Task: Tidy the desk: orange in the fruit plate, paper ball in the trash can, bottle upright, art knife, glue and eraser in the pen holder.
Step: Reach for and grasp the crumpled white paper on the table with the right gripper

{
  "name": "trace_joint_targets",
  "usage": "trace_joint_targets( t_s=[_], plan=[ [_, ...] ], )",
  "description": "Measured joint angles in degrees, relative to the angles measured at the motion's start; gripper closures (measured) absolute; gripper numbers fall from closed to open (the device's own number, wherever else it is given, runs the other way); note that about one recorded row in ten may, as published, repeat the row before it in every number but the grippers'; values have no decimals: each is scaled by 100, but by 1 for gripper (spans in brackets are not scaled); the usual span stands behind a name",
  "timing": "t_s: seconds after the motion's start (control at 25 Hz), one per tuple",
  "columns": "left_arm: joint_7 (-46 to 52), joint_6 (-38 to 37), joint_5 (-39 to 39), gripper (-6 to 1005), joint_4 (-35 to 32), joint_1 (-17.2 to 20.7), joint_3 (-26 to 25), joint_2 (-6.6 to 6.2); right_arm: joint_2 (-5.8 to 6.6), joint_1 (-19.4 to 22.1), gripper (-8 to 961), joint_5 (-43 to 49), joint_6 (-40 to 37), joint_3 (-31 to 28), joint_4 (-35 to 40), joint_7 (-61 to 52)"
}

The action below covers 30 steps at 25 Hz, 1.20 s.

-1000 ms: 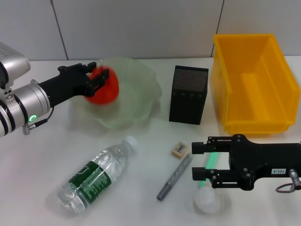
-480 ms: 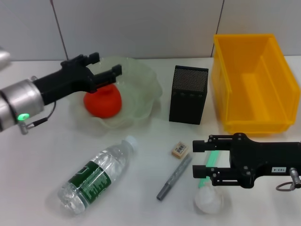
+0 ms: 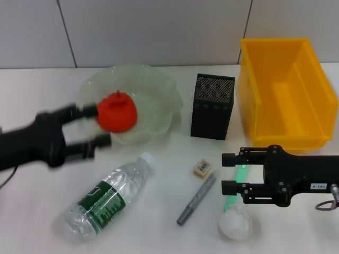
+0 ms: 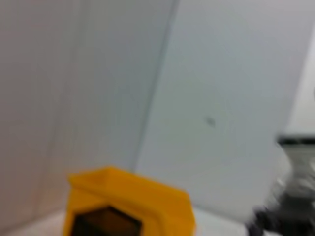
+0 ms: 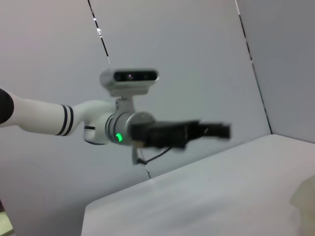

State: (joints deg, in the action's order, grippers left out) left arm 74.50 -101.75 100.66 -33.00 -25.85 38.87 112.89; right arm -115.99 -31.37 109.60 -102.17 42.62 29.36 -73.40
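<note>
The orange (image 3: 116, 111) is seen resting in the fruit plate (image 3: 159, 100). The paper ball (image 3: 235, 224) lies on the tabletop just below the right pincer (image 3: 229, 173), whose fingers are spread apart and empty; the left pincer (image 3: 95, 124), likewise spread, is far off.

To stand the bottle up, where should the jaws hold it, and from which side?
The bottle lies on its side, cap toward the green bowl. Probably best from above, across the round body near the green label, jaws crosswise to its length; the left gripper is nearest.
</note>
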Motion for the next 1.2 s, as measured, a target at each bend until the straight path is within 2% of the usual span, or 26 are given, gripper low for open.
trace_joint_targets(
  t_s=[0.08,0.16,0.24,0.32,0.36,0.6,0.64,0.68,0.72,0.84,0.88,0.92,0.96,1.04,1.08,1.12,1.2],
  plan=[
    [-43,-97,199,140,-7,25,6,-34,33,5,300,-1,-2,0,1,-68],
    [-101,-246,780,140,5,5,17,-77,43,5,300,-3,-2,1,0,-106],
    [-254,-363,1195,139,-17,-22,22,-48,56,-5,300,-8,-1,-6,1,-173],
    [-327,-393,1288,139,-25,-26,22,-29,78,-24,300,-13,-1,-14,10,-268],
    [-528,-457,1495,139,-29,-30,24,15,88,-31,300,-13,0,-14,13,-315],
    [-834,-502,1698,139,-33,-27,54,54,113,-49,301,-29,25,-18,108,-481],
    [-838,-513,1698,140,-34,-29,63,60,101,-60,301,-51,26,-17,204,-559],
    [-838,-513,1698,140,-34,-29,63,60,47,-151,301,-66,-15,55,688,-1027],
    [-839,-521,1696,140,-35,-33,67,69,47,-151,301,-66,-15,55,688,-1027],
    [-839,-525,1691,140,-39,-55,68,92,54,-484,301,284,-218,437,1596,-2099],
    [-839,-525,1691,140,-39,-55,68,92,104,-830,301,845,-547,708,2146,-2917],
    [-839,-525,1691,140,-39,-55,68,92,104,-830,301,845,-547,708,2146,-2917],
    [-830,-522,1689,140,-48,-66,63,104,124,-1010,301,1112,-715,772,2353,-3207],
    [-805,-493,1687,139,-102,-66,40,123,153,-1444,301,1774,-1189,810,2715,-3702],
    [-805,-493,1687,139,-102,-66,40,123,177,-1837,301,2311,-1548,814,2914,-4020],
    [-805,-493,1687,139,-102,-66,40,123,177,-1837,301,2311,-1548,814,2914,-4020],
    [-804,-490,1682,139,-117,-65,31,126,187,-2154,301,2769,-1756,838,3004,-4222]
  ],
)
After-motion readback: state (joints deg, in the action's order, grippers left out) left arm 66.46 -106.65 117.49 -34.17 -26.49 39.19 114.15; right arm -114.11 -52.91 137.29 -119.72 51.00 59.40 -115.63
